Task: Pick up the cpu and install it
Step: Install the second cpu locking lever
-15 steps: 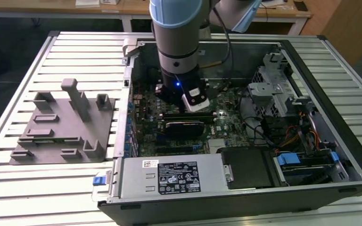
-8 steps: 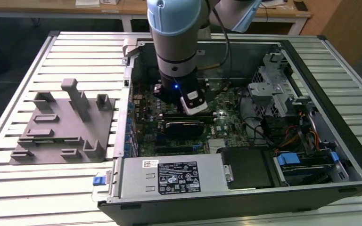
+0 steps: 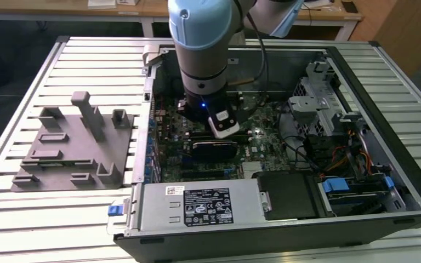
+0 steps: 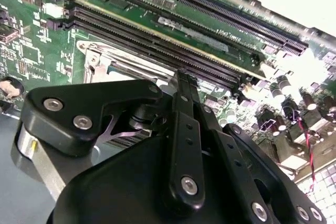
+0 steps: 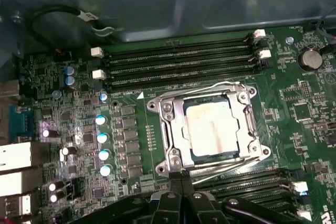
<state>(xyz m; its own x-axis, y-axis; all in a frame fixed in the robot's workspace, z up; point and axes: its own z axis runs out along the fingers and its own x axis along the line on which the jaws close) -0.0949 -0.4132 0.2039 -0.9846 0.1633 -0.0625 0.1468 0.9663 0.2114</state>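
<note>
The cpu [image 5: 212, 127], a pale silvery square, lies flat in the motherboard socket, under the metal socket frame [image 5: 170, 129] that rims it. My gripper [image 5: 181, 178] is shut, its two black fingers pressed together with nothing showing between them, the tips just off one edge of the socket frame. In the second wrist view the gripper [image 4: 181, 77] points down at the board beside the socket frame [image 4: 97, 59]. In the exterior view the arm reaches down into the open computer case, with the gripper [image 3: 221, 137] low over the motherboard [image 3: 265, 129].
Empty memory slots [image 5: 178, 61] run beside the socket. The case walls, a drive cage [image 3: 320, 104], cables and the power supply [image 3: 195, 205] crowd the arm. A grey fixture [image 3: 72, 142] sits on the slatted table at the exterior view's left.
</note>
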